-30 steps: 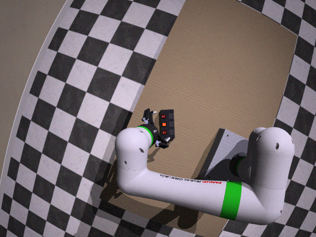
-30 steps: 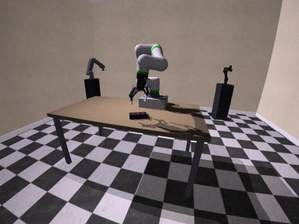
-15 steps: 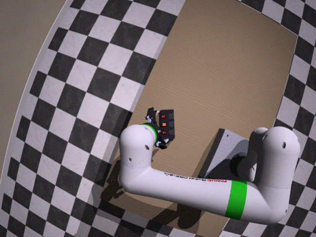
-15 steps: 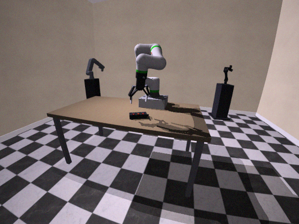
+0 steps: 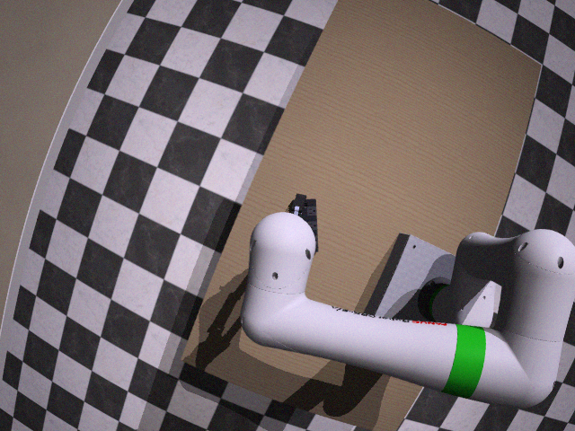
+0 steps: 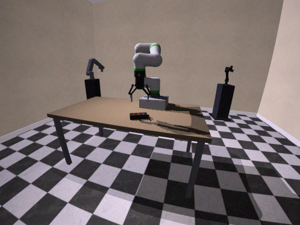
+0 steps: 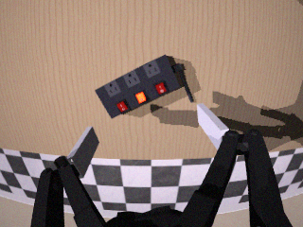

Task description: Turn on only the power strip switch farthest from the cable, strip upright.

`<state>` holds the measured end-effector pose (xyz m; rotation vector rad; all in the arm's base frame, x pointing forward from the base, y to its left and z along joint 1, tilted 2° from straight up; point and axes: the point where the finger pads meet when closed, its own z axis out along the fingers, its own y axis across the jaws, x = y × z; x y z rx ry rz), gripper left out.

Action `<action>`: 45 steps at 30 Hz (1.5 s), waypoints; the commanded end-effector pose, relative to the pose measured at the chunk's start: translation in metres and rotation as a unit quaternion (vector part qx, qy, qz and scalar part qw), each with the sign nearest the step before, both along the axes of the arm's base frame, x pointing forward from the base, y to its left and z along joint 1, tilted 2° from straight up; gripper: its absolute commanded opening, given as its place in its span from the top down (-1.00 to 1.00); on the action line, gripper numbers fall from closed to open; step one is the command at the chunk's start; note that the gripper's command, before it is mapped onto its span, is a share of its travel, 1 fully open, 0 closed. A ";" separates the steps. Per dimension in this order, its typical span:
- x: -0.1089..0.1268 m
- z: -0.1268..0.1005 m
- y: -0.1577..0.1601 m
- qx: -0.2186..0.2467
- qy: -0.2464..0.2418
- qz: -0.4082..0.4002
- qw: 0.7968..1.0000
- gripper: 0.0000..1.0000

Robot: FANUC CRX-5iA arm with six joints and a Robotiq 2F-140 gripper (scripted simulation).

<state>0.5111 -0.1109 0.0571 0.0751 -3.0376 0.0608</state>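
Lettering on the arm (image 5: 371,343) in the top view is red and black but too distorted to read. Strip (image 7: 143,86) lies face up at centre of the wrist view, three red switches, only the middle one lit, cable stub at its right end, near the table (image 6: 79,113) edge with bare wood above. Gripper (image 7: 150,140) hangs over it, spread fully and holding nothing.

Bare lab room: checkered floor (image 6: 116,174), pedestals with small robot arms

Matt wood-grain table (image 6: 101,110), glossy white arm (image 5: 352,340).
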 end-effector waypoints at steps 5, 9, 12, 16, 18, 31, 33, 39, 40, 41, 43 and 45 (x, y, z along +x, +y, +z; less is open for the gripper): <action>-0.003 0.003 0.001 0.004 -0.038 -0.109 0.993 -1.00; -0.003 0.003 0.001 0.004 -0.038 -0.109 0.993 -1.00; -0.003 0.003 0.001 0.004 -0.038 -0.109 0.993 -1.00; -0.003 0.003 0.001 0.004 -0.038 -0.109 0.993 -1.00; -0.003 0.003 0.001 0.004 -0.038 -0.109 0.993 -1.00; -0.003 0.000 -0.003 0.008 -0.036 -0.042 0.998 -1.00; -0.003 -0.003 -0.006 0.011 -0.035 0.010 0.999 -1.00; -0.002 -0.015 -0.020 0.019 -0.029 0.162 0.986 -1.00; -0.002 -0.017 -0.023 0.019 -0.028 0.182 0.983 -1.00; -0.002 -0.019 -0.025 0.019 -0.027 0.203 0.979 -1.00; -0.002 -0.024 -0.031 0.019 -0.025 0.242 0.970 -1.00; -0.002 -0.029 -0.037 0.019 -0.023 0.281 0.959 -1.00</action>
